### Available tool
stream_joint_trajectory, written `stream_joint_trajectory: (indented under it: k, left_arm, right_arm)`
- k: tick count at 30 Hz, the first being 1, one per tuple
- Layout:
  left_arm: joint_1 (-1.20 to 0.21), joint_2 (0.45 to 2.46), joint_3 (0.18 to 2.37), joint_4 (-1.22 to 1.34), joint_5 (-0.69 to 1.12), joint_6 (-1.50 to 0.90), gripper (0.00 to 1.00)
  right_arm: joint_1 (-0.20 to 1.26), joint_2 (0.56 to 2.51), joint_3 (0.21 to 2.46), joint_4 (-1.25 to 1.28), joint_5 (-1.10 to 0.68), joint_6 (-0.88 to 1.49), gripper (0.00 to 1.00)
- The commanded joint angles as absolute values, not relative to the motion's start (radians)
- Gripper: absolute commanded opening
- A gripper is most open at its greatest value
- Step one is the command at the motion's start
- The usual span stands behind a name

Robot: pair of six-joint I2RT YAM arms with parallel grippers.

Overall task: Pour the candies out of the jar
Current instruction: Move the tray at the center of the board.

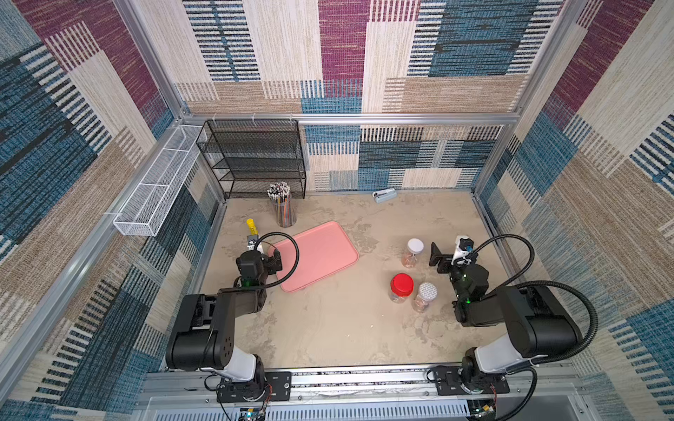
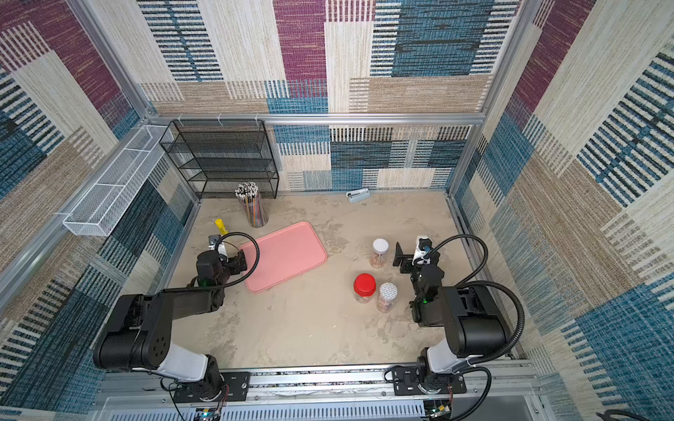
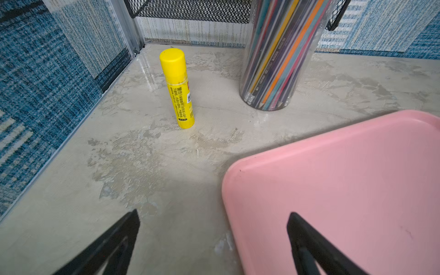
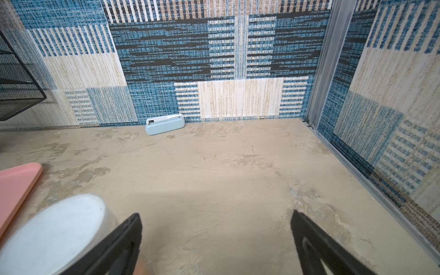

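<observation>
Count: three clear jars, all upright and lidded: white-lid jar (image 1: 414, 252), red-lid jar (image 1: 402, 287), foil-top jar (image 1: 426, 296). The red-lid and foil-top jars stand just beside each other; the white-lid one is apart, further back. One pink tray (image 1: 321, 255), nothing on it. One pencil cup (image 1: 284, 207), one yellow glue stick (image 1: 251, 226), one pale blue device (image 1: 384, 195) at the back wall, one black mesh shelf (image 1: 251, 156), one white wire basket (image 1: 157, 189) on the left wall.

Both my arms are folded low, elbows back, wrists pointing toward the back wall. My left gripper (image 3: 213, 213) hangs by the tray's far left corner, fingers spread wide, nothing between them. My right gripper (image 4: 216, 213) is also spread wide, with only bare table (image 4: 214, 171) in the gap.

The candies (image 1: 409, 261) show only as an orange-pink mass through the jar walls, too small to make out singly. The white-lid jar is just to the left of my right gripper, outside its left finger; I can't tell whether they touch. The other two jars are nearer the base, left of my right forearm. All three are well apart from my left gripper.
</observation>
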State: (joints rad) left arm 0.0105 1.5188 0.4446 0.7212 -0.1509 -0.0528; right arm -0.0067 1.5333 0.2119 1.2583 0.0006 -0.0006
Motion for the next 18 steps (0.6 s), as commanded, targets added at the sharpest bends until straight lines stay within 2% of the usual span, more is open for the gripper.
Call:
stream_joint_trajectory:
  k: [1,18]
  left_arm:
    - [0.01,1.516,0.445,0.73,-0.149,-0.038,0.99]
    - [0.014,1.52,0.453,0.723,-0.143,-0.039,0.99]
  right_arm:
    - [-0.006,1.533,0.214,1.275,0.001,-0.011,1.0]
    - [-0.018,1.536,0.224,1.259,-0.018,-0.007,1.0]
